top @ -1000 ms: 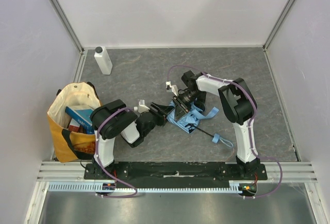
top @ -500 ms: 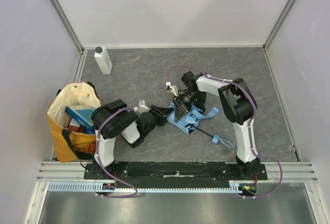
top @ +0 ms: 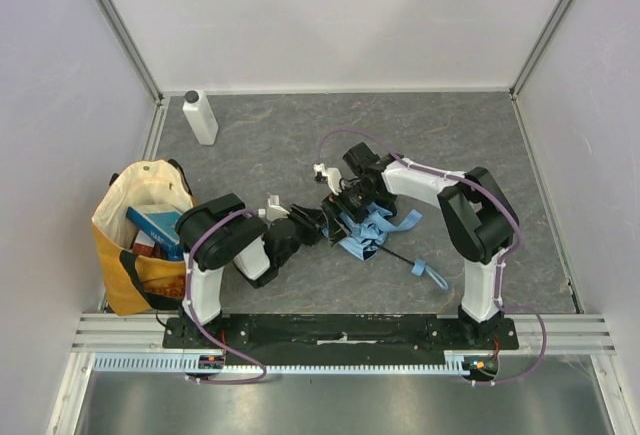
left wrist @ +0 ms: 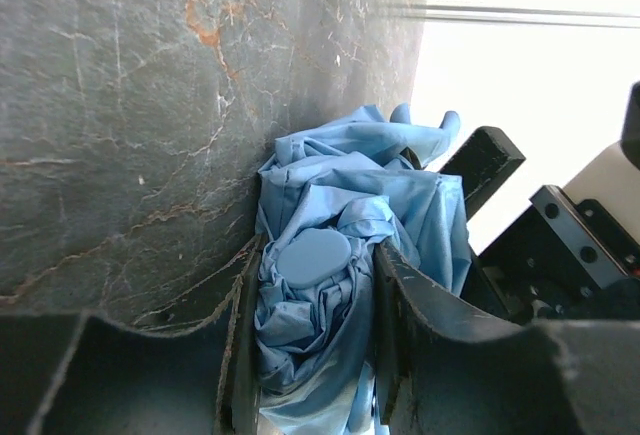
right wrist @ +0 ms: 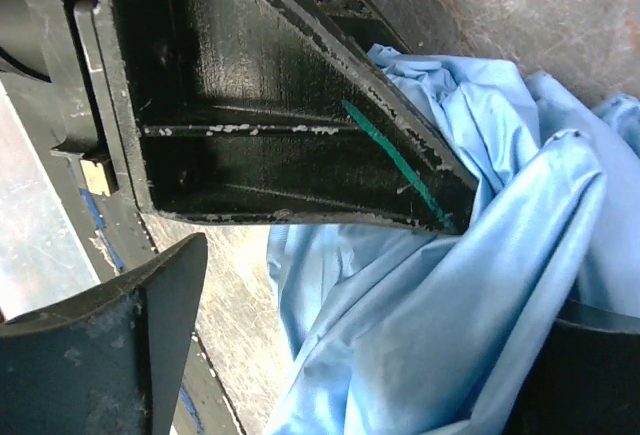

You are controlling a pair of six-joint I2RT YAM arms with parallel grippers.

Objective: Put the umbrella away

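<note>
two arms meet over the middle of the table (top: 520,155). the umbrella (top: 372,230) lies there between them as a crumpled heap of light blue fabric on the grey surface. it is well apart from the tote bag (top: 140,210) at the left edge and from the white bottle (top: 200,117) in the far left corner. its black shaft (top: 398,255) comes out of the heap toward the near right and ends near a small blue strap loop (top: 428,272) that lies flat on the table.

the left gripper (left wrist: 313,247) pinches the umbrella. in the left wrist view its two fingers (left wrist: 400,295) stand on each side of a bunch of fabric with a round blue cap (left wrist: 313,255) in the middle, and both press into the cloth.

the right gripper (right wrist: 380,285) is spread wide. one finger is clear of the fabric, the other sits at the edge of the picture behind a fold, and i cannot tell if it touches. blue cloth fills the gap between them but is not pinched. a finger of the left gripper crosses the right wrist view, against the fabric.
</note>
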